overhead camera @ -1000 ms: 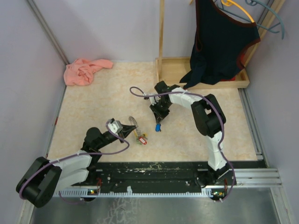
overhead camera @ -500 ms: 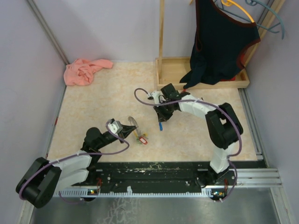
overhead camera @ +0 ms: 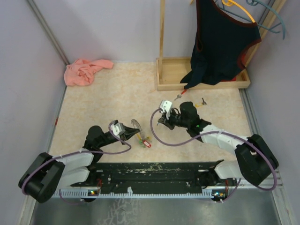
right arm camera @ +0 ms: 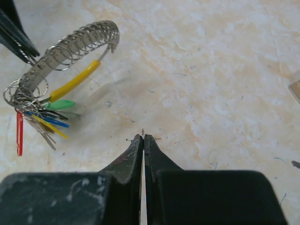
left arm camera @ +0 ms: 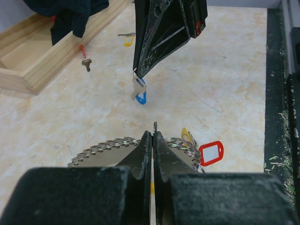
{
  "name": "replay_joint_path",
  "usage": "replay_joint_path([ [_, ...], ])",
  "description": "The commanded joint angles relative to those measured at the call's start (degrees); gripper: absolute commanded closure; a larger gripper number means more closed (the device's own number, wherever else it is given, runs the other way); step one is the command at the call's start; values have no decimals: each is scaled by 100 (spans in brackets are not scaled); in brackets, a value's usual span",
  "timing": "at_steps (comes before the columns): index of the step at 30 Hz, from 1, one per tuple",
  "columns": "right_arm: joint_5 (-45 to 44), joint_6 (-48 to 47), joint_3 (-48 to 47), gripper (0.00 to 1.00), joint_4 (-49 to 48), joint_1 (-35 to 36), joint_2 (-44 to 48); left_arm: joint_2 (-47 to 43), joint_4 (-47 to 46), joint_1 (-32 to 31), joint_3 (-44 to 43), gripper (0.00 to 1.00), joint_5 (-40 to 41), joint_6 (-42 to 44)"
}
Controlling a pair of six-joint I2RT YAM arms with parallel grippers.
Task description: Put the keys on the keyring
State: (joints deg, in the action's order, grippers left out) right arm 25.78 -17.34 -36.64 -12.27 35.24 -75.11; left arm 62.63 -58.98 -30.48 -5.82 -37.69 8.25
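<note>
The left gripper (left arm camera: 153, 140) has its fingers pressed together on the keyring (right arm camera: 61, 51). It pinches the thin metal band, so the ring stands upright near the front edge of the worktop (overhead camera: 103, 103), left of the middle. The coloured tags (left arm camera: 211, 153) are bunched at the ring's lower end. The right gripper (right arm camera: 142, 139) is pinched tight on the blue key (left arm camera: 139, 92), which dangles from its tips near the ring but apart from it. The red key (overhead camera: 180, 94) and the yellow key (overhead camera: 202, 100) lie towards the back right, just in front of the wooden tray (overhead camera: 161, 86).
</note>
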Motion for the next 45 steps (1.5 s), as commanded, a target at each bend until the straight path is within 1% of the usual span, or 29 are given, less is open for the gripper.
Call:
replay_joint_path([
  [1,655,-331,352,100,-1554,49,474,216,-728,15,-169,99,-652,24],
  [4,1055,-390,571,100,-2002,60,566,343,-933,17,-179,99,-920,-51],
  [7,1263,-580,617,100,-2014,130,591,407,-1045,61,-209,99,-1154,-112],
  [10,1309,-798,631,100,-1919,310,632,425,-1022,123,-264,99,-1371,-136],
  [16,1315,-1057,827,100,-2093,638,767,381,-997,252,-328,99,-1720,-151],
  [23,1174,-1204,986,100,-2076,885,892,179,-393,261,-384,99,-1595,142],
  [29,1079,-1346,871,100,-1898,1064,759,292,-389,262,-415,99,-1608,150],
  [36,1191,-1411,649,100,-1478,1116,647,327,-378,259,-441,99,-1627,141],
  [45,1402,-1411,503,100,-1361,1139,518,457,-404,257,-484,99,-1723,114],
])
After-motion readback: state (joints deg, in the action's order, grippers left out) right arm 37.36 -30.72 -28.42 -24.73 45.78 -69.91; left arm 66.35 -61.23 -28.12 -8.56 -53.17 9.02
